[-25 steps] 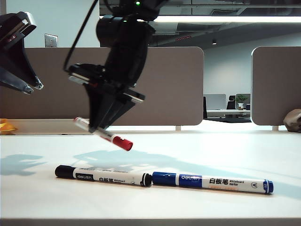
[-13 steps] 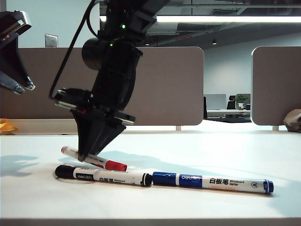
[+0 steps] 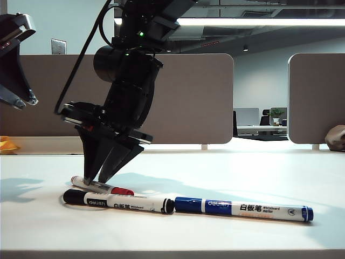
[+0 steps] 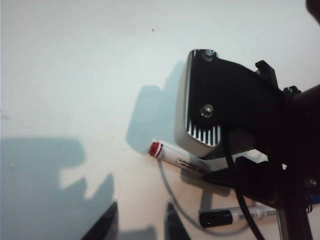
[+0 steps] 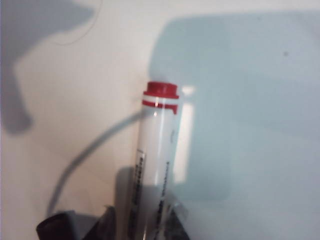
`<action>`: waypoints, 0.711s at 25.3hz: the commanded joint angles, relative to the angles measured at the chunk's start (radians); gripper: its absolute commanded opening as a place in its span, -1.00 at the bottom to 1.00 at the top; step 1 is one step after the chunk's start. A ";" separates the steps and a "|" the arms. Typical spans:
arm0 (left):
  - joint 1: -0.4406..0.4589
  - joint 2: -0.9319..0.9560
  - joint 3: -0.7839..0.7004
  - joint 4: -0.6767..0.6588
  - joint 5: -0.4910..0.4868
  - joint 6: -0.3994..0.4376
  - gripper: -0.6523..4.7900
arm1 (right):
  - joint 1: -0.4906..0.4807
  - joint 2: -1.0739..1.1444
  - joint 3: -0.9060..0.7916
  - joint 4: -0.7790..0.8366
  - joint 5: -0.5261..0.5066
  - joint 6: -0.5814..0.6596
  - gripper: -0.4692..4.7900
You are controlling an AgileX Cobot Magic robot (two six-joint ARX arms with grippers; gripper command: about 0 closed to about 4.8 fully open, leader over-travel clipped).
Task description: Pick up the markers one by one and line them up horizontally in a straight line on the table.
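The black-capped marker and the blue-capped marker lie end to end in one line near the front of the white table. The thinner red marker lies on the table just behind the black one, slightly slanted. My right gripper has reached across to the left and points down over the red marker's barrel, its fingers spread either side, open. My left gripper hangs high at the far left, open and empty; its wrist view shows the red marker and the black marker below.
Brown-grey divider panels stand along the table's far edge. A yellow object shows at the left edge and a greyish lump at the far right. The right arm's cable hangs beside it.
The right gripper came down and leftward with the red marker, laid it on the table behind the black one, and its fingers parted. The left gripper only shifted slightly.
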 commanded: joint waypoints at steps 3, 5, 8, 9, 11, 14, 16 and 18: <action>0.001 -0.005 0.001 -0.004 -0.008 0.034 -0.32 | 0.001 -0.026 0.010 0.006 -0.002 -0.004 -0.20; 0.000 -0.005 0.001 -0.011 -0.021 0.037 -0.32 | -0.002 -0.036 0.032 0.000 0.023 -0.005 -0.20; 0.000 -0.006 0.001 -0.011 -0.021 0.037 -0.32 | -0.012 -0.038 0.142 -0.035 0.038 -0.001 -0.13; 0.000 -0.006 0.001 -0.011 -0.021 0.039 -0.32 | -0.014 -0.038 0.168 -0.048 0.046 -0.001 -0.13; 0.000 -0.006 0.001 -0.019 -0.021 0.064 -0.32 | -0.017 -0.039 0.231 -0.100 0.047 -0.001 -0.14; -0.016 -0.006 0.001 -0.042 -0.037 0.102 -0.32 | -0.019 -0.055 0.310 -0.172 0.096 0.000 -0.30; -0.043 -0.006 0.001 -0.051 -0.074 0.140 -0.32 | -0.019 -0.080 0.328 -0.203 0.141 0.004 -0.40; -0.083 -0.006 0.002 -0.061 -0.116 0.188 -0.33 | -0.019 -0.116 0.330 -0.260 0.182 0.010 -0.46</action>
